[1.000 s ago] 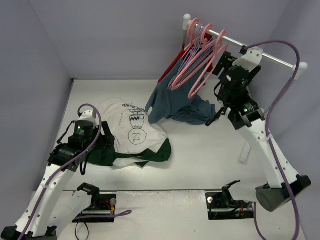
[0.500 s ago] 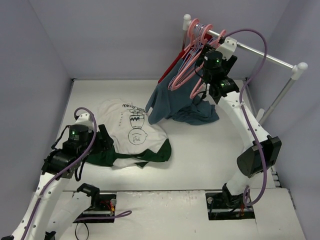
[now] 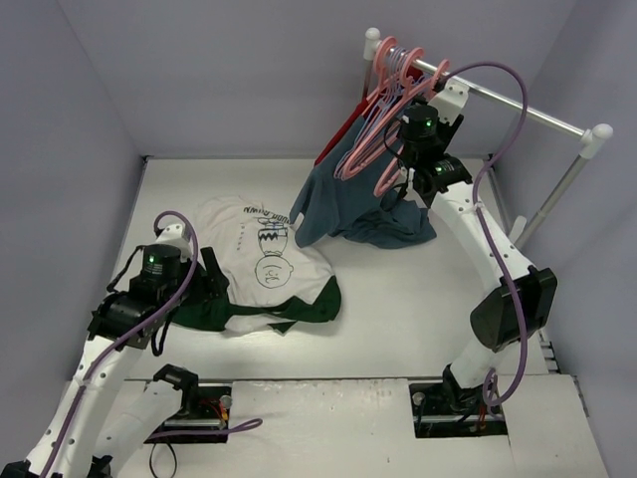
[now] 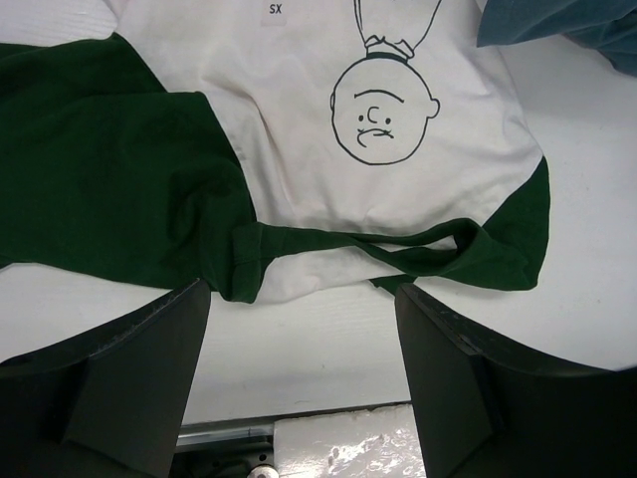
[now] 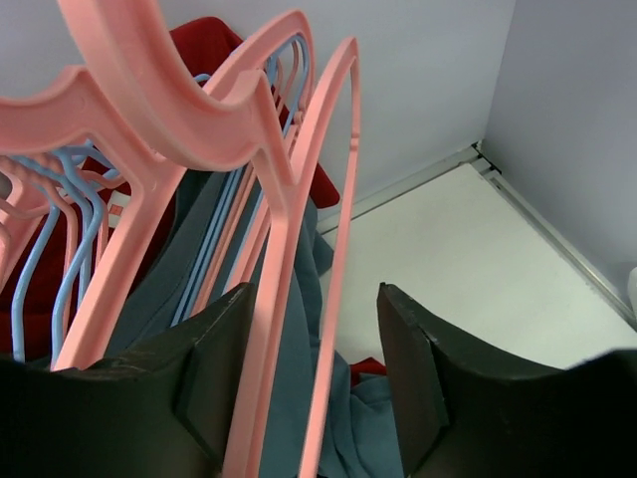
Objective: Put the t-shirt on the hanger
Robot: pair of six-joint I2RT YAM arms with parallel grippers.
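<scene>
Shirt: the cream-white t-shirt with dark green sleeves and a black cartoon face print (image 3: 264, 261) lies spread out on the white surface (image 3: 418, 299), left of the middle. Its green parts are bunched along the side nearest the arms.

Left pincer: the left pincer (image 4: 302, 294) hangs released above the shirt's near edge. Its two dark fingers (image 4: 149, 358) are spread wide with nothing between them. From its own camera the round face print (image 4: 383, 115) shows upside down, just beyond.

Hanger: the thin pink plastic hanger (image 5: 299, 199) hangs at the front of a bunch of like pink ones on the white rail (image 3: 518, 108), up at the far right, well apart from the shirt.

Right pincer: the right pincer (image 5: 314, 309) is raised to the rail and released. Its fingers (image 5: 224, 349) sit either side of the pink hanger's sloping bars, not closed on them.

Other clothes: a blue-grey garment (image 3: 348, 209) droops from the bunch down onto the surface, with a red garment (image 3: 346, 121) behind it.
</scene>
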